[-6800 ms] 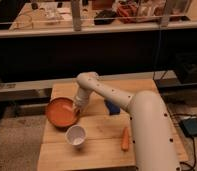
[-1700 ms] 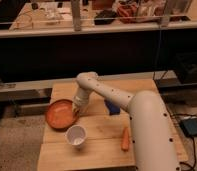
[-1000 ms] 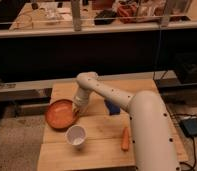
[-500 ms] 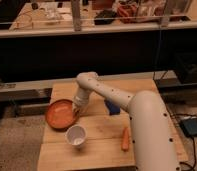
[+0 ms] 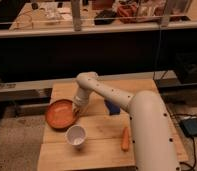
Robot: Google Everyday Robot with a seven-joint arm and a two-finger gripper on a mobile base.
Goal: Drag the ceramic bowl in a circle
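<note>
The ceramic bowl [image 5: 61, 113] is wide, shallow and orange-red with a darker rim. It sits at the left side of the wooden table [image 5: 102, 150]. My white arm reaches from the lower right across the table. My gripper [image 5: 78, 109] points down at the bowl's right rim and touches it. The wrist hides the contact point.
A small white cup [image 5: 76, 135] stands just in front of the bowl. An orange carrot [image 5: 125, 139] lies to the right of the cup. A blue object [image 5: 112, 107] sits behind my arm. The table's left edge is close to the bowl. A dark counter stands behind.
Over the earlier frames the bowl and gripper have shifted slightly to the left; over the last second nothing visibly moves.
</note>
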